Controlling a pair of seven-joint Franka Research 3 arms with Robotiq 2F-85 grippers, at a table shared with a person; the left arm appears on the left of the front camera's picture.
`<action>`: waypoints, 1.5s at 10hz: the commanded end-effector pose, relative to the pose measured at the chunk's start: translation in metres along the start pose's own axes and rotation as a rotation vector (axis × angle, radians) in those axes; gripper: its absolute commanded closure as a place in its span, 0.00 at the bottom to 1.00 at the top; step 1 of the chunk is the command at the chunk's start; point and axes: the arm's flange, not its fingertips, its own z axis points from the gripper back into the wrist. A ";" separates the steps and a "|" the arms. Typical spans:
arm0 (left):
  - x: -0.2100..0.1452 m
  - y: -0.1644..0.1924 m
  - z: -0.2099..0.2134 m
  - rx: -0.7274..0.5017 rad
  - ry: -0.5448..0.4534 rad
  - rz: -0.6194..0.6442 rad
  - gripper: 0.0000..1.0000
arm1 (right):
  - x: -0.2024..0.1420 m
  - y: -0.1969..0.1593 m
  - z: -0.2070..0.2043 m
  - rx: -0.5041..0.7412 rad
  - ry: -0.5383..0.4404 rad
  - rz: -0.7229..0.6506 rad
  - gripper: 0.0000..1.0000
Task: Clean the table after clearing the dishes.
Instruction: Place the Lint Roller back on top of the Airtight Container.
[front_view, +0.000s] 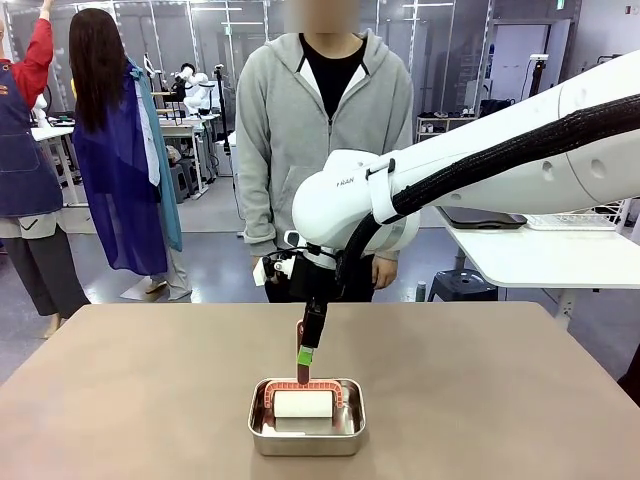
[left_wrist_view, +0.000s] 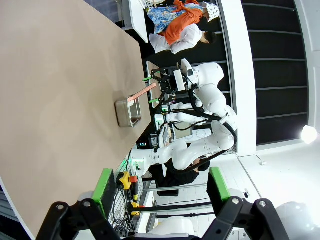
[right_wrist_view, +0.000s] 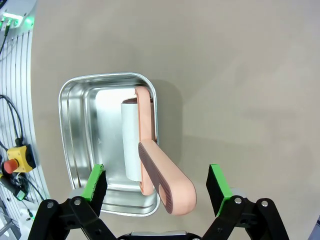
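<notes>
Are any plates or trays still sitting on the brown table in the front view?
No, the table carries just a small steel pan with a lint roller in it, under the right pincer.

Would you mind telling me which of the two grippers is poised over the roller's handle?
The right gripper: its open fingers straddle the pink handle above the steel pan. The left gripper hangs open, far off beyond the table edge.

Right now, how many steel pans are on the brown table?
1. The steel pan sits near the robot's edge of the table, around the middle, with the white roller inside it. The right pincer is open around the roller's pink handle.
</notes>
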 end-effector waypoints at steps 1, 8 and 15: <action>-0.007 -0.001 -0.001 0.011 0.003 -0.008 0.07 | 0.003 0.002 0.001 0.008 -0.020 -0.007 0.00; -0.007 -0.001 -0.001 0.011 0.003 -0.008 0.07 | -0.145 -0.021 0.077 0.319 -0.802 -0.474 0.00; -0.007 -0.001 -0.001 0.011 0.003 -0.008 0.07 | -0.444 0.064 0.097 0.327 -1.552 -1.086 0.00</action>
